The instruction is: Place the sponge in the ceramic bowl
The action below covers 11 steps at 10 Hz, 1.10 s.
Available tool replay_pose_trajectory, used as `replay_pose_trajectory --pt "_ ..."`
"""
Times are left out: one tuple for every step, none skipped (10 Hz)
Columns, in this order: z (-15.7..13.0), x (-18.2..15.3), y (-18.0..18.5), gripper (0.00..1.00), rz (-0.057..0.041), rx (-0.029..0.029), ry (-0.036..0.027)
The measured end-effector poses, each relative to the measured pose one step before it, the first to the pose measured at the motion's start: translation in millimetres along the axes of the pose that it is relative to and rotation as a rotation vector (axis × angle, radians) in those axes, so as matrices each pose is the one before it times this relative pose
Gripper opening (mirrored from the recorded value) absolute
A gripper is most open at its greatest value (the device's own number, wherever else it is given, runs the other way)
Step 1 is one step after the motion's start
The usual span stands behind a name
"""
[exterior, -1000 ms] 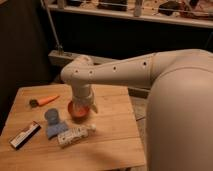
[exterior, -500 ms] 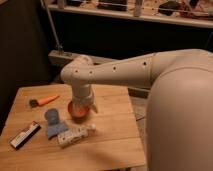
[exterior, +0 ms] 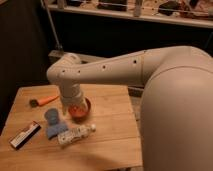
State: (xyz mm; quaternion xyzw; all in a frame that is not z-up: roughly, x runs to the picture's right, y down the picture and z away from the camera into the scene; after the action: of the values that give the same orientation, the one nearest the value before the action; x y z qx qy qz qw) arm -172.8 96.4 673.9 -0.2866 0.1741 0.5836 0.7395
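Observation:
The ceramic bowl (exterior: 82,113), small, round and orange-red, sits near the middle of the wooden table (exterior: 110,145). My gripper (exterior: 74,107) hangs from the white arm right over the bowl's left side and covers part of it. Its fingers stand open and I see nothing between them. The sponge (exterior: 55,131), a flat light blue block, lies on the table to the left of and in front of the bowl, apart from the gripper. It sits just in front of a blue cup (exterior: 51,116).
A white bottle (exterior: 76,134) lies on its side in front of the bowl, next to the sponge. An orange-handled brush (exterior: 44,101) lies at the back left. A black flat packet (exterior: 25,135) lies near the left edge. A dark shelf stands behind the table.

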Motion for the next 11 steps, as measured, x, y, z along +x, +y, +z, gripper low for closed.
replay_pose_trajectory --pt "-2.14 1.02 12.87 0.65 -0.02737 -0.01143 -0.00351" --pt "-3.08 1.02 18.94 0.65 -0.03922 -0.01727 -0.00585" --pt "-1.06 0.18 9.28 0.65 -0.01923 -0.00810 -0.00252" --pt "-0.99 0.26 14.87 0.65 -0.02986 -0.01070 -0.00218" --pt "0.68 0.12 13.11 0.65 -0.02964 -0.00456 -0.00182" --pt "1.36 0.10 8.92 0.65 -0.02128 -0.00224 -0.00017" --pt "1.22 -0.87 9.13 0.65 -0.02285 -0.00417 -0.00064" --pt "0.97 -1.30 7.58 0.65 -0.01795 -0.00266 -0.00216" --pt "1.87 -2.60 11.03 0.65 -0.02644 -0.00305 -0.00901" --pt "1.53 -3.05 7.29 0.65 -0.02070 0.00053 -0.01301" --pt "1.59 -3.49 5.68 0.65 -0.01275 0.00284 -0.01490"
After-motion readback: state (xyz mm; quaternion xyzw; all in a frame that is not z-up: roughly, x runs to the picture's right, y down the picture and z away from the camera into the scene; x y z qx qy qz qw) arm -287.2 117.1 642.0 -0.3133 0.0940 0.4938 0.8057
